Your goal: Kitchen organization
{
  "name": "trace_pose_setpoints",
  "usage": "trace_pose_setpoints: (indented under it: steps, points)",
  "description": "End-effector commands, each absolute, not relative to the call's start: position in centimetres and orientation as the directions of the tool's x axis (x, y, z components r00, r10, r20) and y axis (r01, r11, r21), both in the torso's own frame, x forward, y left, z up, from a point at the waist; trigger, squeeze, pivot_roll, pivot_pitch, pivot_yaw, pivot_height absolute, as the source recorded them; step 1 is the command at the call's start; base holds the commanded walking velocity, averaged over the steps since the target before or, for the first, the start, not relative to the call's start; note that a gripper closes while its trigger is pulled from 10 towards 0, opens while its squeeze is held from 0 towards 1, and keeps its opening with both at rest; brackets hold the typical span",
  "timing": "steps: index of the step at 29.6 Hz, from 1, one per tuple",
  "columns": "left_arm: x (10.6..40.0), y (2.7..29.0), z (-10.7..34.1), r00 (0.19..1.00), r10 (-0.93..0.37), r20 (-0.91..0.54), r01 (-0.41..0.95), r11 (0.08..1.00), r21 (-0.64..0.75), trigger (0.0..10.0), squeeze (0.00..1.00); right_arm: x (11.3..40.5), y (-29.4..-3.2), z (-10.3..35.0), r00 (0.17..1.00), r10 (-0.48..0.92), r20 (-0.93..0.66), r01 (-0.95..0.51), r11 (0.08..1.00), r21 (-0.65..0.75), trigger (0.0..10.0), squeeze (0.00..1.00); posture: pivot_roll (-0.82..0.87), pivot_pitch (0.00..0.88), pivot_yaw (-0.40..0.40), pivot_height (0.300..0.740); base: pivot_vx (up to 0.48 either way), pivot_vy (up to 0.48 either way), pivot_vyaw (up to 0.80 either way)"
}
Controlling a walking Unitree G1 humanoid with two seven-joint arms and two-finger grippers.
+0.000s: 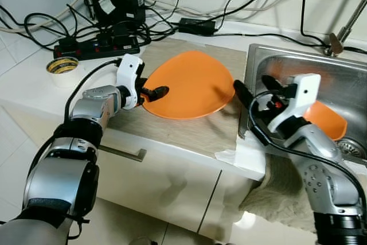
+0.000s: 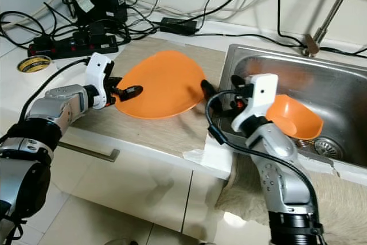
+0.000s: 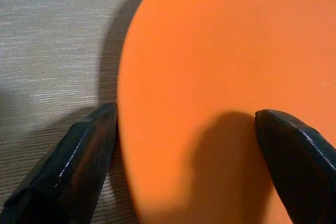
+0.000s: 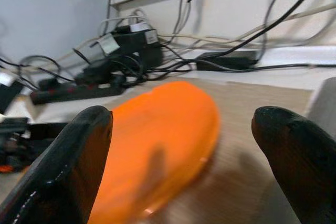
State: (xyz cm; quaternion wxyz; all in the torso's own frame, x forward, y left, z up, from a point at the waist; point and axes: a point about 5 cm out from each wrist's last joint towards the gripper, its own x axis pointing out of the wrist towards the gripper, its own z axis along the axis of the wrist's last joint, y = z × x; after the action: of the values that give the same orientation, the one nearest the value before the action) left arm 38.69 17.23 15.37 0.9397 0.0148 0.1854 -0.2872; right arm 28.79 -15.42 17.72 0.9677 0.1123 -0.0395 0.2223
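- The right gripper [image 1: 248, 97] hovers at the desk's sink-side edge, jaws wide and empty, aimed at the right rim of the orange plate [image 1: 192, 81].
- The left gripper [image 1: 153, 92] is at the plate's left rim, jaws open wide; the left wrist view shows one finger [image 3: 73, 166] on the mat just outside the rim and the other over the plate's face, neither pressing yet.
- The plate lies tilted on the beige mat [image 1: 172, 127] in the middle of the desk [image 1: 23, 93], just beside the sink [image 1: 275, 61].
- It looks like a light, stiff, smooth plastic plate, likely slippery. The thin rim is the only hold, best pinched top and underside.
- An orange bowl [image 1: 330, 120] sits in the sink.
- A tape roll [image 1: 62, 67] rests towards the desk's left edge.
- A power strip [image 1: 97, 45] and tangled cables line the far edge.
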Motion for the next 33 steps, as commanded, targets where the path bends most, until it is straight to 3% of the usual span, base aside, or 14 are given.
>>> trace_pose_setpoints:
  steps: [1, 8, 24, 33]
  points:
    - [38.4, 17.1, 14.4, 0.747, -0.526, -0.408, 0.542, 0.836, -0.086, 10.0, 0.00, 29.0, -14.6, 17.7, 0.888, 0.444, 0.119, -0.460, 0.853, 0.246, 10.0, 0.00, -0.04, 0.000, 0.009, 0.740, 0.000, 0.000, 0.00]
    - [38.5, 17.2, 14.7, 0.751, -0.528, -0.398, 0.541, 0.836, -0.088, 10.0, 0.00, 29.6, -14.0, 16.2, 0.897, 0.435, 0.079, -0.437, 0.844, 0.313, 10.0, 0.00, -0.02, 0.000, 0.007, 0.740, 0.000, 0.000, 0.00]
    - [38.5, 17.6, 14.8, 0.753, -0.525, -0.397, 0.536, 0.839, -0.092, 10.0, 0.00, 29.9, -14.7, 15.8, 0.921, 0.384, 0.066, -0.386, 0.881, 0.273, 10.0, 0.00, -0.02, 0.000, 0.009, 0.740, 0.000, 0.000, 0.00]
    - [38.3, 17.5, 14.4, 0.749, -0.523, -0.407, 0.537, 0.839, -0.090, 10.0, 0.00, 29.7, -15.8, 19.7, 0.902, 0.388, 0.187, -0.404, 0.913, 0.057, 10.0, 0.00, -0.03, 0.000, 0.010, 0.740, 0.000, 0.000, 0.00]
